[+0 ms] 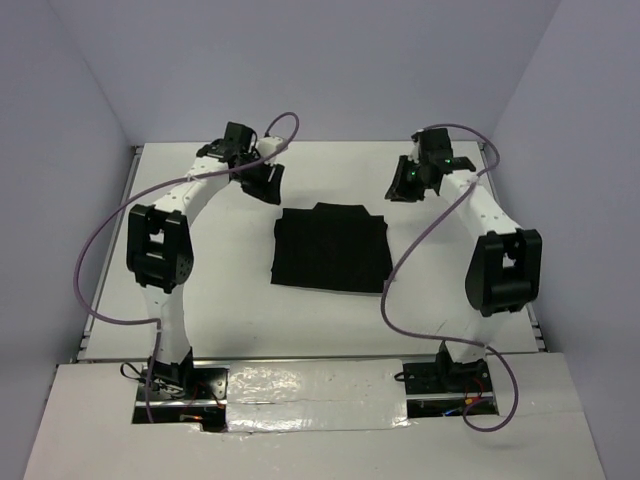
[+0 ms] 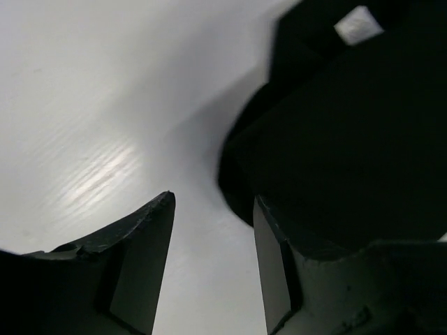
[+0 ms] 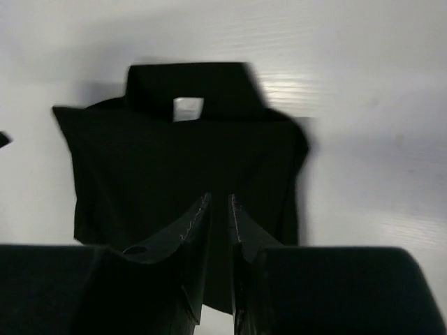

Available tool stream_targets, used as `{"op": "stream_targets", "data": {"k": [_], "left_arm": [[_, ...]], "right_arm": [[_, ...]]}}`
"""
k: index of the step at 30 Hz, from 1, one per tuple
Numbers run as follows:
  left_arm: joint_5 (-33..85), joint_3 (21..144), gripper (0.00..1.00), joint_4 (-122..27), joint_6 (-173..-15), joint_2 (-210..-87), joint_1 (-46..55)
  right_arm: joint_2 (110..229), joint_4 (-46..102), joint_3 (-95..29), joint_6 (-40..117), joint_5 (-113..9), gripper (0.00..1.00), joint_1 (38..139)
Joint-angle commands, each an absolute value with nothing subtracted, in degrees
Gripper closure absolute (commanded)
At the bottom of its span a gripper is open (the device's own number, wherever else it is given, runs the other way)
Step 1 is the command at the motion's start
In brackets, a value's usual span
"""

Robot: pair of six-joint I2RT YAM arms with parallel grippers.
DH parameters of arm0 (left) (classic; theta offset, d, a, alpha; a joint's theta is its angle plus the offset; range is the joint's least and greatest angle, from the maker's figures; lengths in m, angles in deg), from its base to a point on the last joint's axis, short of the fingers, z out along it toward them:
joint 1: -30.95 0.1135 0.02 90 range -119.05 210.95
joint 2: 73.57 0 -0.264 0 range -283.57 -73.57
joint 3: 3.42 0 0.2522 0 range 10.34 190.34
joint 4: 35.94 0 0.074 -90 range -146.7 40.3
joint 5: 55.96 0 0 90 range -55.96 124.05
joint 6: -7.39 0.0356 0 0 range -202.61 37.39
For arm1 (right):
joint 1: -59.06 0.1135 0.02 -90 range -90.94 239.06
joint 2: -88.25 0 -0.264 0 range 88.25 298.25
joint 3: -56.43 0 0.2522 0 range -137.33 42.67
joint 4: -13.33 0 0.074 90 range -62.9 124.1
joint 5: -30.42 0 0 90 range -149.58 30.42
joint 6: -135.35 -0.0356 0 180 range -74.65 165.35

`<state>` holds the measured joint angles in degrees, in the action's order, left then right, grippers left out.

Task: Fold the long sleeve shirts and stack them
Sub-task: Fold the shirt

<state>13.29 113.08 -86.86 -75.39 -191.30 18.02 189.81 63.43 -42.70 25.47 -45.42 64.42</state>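
The black long sleeve shirt (image 1: pixel 332 248) lies folded into a rough square in the middle of the table. It also shows in the left wrist view (image 2: pixel 349 125) and the right wrist view (image 3: pixel 181 167), with its small white tag (image 3: pixel 187 108) near the collar. My left gripper (image 1: pixel 267 186) hovers just off the shirt's far left corner, open and empty (image 2: pixel 213 202), with bare table between its fingers. My right gripper (image 1: pixel 404 188) hovers off the far right corner, its jaws nearly together and holding nothing (image 3: pixel 220 197).
The white table (image 1: pixel 200 300) is walled by grey panels at the back and sides. Purple cables loop from both arms. The arm bases (image 1: pixel 180 380) stand on either side of the taped strip at the near edge.
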Motion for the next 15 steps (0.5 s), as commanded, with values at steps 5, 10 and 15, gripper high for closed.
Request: {"op": "stream_targets", "data": {"k": [5,10,15], "left_arm": [[4.4,109.0,0.44,-84.8,-73.7,-188.9,10.4],[11.3,106.8,0.42,-83.0,-76.3,-192.2,9.8],[17.3,111.4,0.41,-81.7,-79.1,-197.4,13.2]], "right_arm": [[191.3,51.9,-35.6,22.9,-41.8,0.92,71.7],[198.6,49.3,-36.0,16.4,-41.6,1.0,71.5],[207.1,52.7,-41.4,13.2,-45.2,1.0,68.6]]}}
